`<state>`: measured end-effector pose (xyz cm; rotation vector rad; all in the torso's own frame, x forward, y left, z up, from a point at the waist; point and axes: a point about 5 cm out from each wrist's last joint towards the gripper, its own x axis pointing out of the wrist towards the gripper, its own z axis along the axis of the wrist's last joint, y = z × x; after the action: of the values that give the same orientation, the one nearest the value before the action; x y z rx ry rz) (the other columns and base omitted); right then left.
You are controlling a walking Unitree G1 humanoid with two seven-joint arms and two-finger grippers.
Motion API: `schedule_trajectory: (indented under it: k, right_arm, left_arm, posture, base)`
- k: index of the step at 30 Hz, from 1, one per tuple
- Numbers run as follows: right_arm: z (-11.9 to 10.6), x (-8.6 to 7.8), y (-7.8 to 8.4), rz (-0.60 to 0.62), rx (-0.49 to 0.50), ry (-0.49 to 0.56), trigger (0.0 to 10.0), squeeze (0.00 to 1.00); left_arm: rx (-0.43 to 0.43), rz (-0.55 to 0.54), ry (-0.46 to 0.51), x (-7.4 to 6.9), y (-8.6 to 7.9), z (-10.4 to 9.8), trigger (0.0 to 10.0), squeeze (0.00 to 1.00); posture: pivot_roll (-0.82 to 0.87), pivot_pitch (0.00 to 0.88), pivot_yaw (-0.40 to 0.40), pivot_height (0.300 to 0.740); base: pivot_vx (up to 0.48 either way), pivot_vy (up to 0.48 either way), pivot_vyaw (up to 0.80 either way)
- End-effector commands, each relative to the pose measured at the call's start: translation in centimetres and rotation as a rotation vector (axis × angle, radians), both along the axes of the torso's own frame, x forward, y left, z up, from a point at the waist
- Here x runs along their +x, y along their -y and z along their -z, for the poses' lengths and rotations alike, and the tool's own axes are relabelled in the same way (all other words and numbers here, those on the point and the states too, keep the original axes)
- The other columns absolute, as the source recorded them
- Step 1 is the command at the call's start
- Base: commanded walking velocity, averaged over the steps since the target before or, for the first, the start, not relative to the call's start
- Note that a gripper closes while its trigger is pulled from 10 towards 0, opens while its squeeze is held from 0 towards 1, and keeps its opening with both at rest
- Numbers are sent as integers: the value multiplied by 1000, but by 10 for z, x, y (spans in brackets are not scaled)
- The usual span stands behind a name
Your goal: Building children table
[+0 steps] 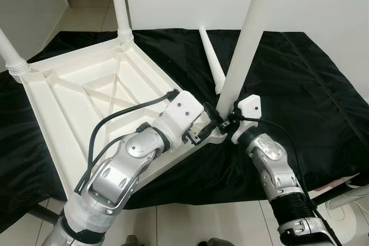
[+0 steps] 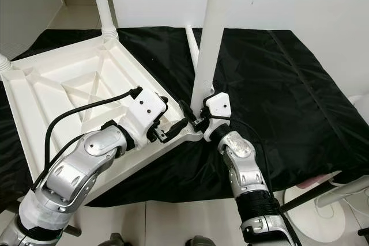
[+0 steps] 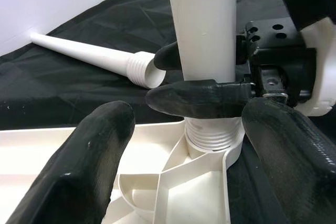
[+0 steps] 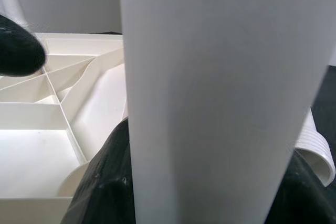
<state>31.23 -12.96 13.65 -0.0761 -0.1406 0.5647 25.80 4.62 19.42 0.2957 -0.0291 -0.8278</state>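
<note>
Third leg [image 1: 245, 44] stands upright in the near corner socket [image 3: 212, 140] of the upturned tabletop [image 1: 86, 93], threaded collar partly showing above the socket rim, so by my guess not fully seated. My right gripper [image 3: 202, 80] is clamped round the leg just above the threads, one finger [image 3: 194, 98] across the front, the other behind. My left gripper [image 1: 199, 133] sits spread wide at the tabletop corner just beside the socket, holding nothing that I can see, maybe bracing the rim. Two legs [image 1: 118, 1] already stand in the far corners. The fourth leg [image 1: 212, 61] lies loose on the black cloth [image 1: 305, 84], near the corner I'm working on.

Risks: leg looks slightly tilted, so turning it could cross-thread or jam it. My grip is low on a long leg, so the top can swing and lever the socket. Tabletop rests on soft cloth, so it could rotate with the leg if my left isn't pinning it. Smooth plastic, fingers could slip.
</note>
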Motion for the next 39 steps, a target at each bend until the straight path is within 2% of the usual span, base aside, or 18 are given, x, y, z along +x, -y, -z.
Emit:
schedule_trajectory:
  k: [1, 6, 13, 16, 24, 25, 26, 28, 29, 30, 33, 35, 39]
  right_arm:
    - [27, -2, 1, 23, -42, -163, 10000, 0]
    - [30, 1, 4, -12, -99, -246, 10000, 0]
    - [28, 4, 7, -24, -134, -249, 10000, 0]
    - [33, -1, 6, 15, -160, -215, 10000, 0]
    - [36, -3, 5, 24, -158, -215, 10000, 0]
    - [37, -5, 2, 43, -138, -221, 10000, 0]
    - [37, -5, -3, 122, -70, -232, 10000, 0]
    - [37, -5, -3, 122, -70, -232, 10000, 0]
    - [37, -5, -6, 227, 20, -259, 10000, 0]
    - [37, -4, -6, 247, 40, -268, 10000, 0]
    - [37, -3, -5, 254, 46, -272, 10000, 0]
    - [37, 0, -3, 271, 86, -299, 10000, 0]
    - [35, 3, 0, 279, 65, -282, 10000, 0]
  left_arm:
    - [2, 33, -14, -2, 1, 0, 10000, 0]
    - [0, 27, -15, -3, 0, -1, 10000, 0]
    - [0, 26, -16, -3, 0, -1, 10000, 0]
    - [0, 21, -18, -5, 0, 0, 10000, 0]
    - [0, 19, -19, -5, -1, 0, 10000, 0]
    - [-1, 18, -21, -5, -1, 0, 10000, 0]
    - [-2, 20, -21, -6, 0, 0, 10000, 0]
    - [-2, 20, -21, -6, 0, 0, 10000, 0]
    - [-2, 23, -19, -7, 1, 1, 10000, 0]
    - [-2, 24, -19, -7, 1, 1, 10000, 0]
    - [-2, 25, -18, -7, 2, 1, 10000, 0]
    - [-1, 27, -16, -6, 2, 0, 10000, 0]
    - [-1, 31, -17, -6, 2, 0, 10000, 0]
  posture:
    - [1, 33, 7, 740]
    - [3, 35, 4, 740]
    - [4, 37, 4, 740]
    - [10, 44, -6, 740]
    - [10, 44, -6, 740]
    - [12, 43, -10, 740]
    - [8, 33, -16, 740]
    - [8, 33, -16, 740]
    - [7, 27, -16, 740]
    - [7, 27, -16, 740]
    - [7, 25, -16, 740]
    - [7, 25, -16, 740]
    - [6, 21, -15, 740]
  base:
    - [0, 0, 0]
    - [0, 0, 0]
    - [0, 0, 0]
    - [0, 0, 0]
    - [0, 0, 0]
    - [0, 0, 0]
    - [0, 0, 0]
    - [0, 0, 0]
    - [0, 0, 0]
    - [0, 0, 0]
    - [0, 0, 0]
    - [0, 0, 0]
    - [0, 0, 0]
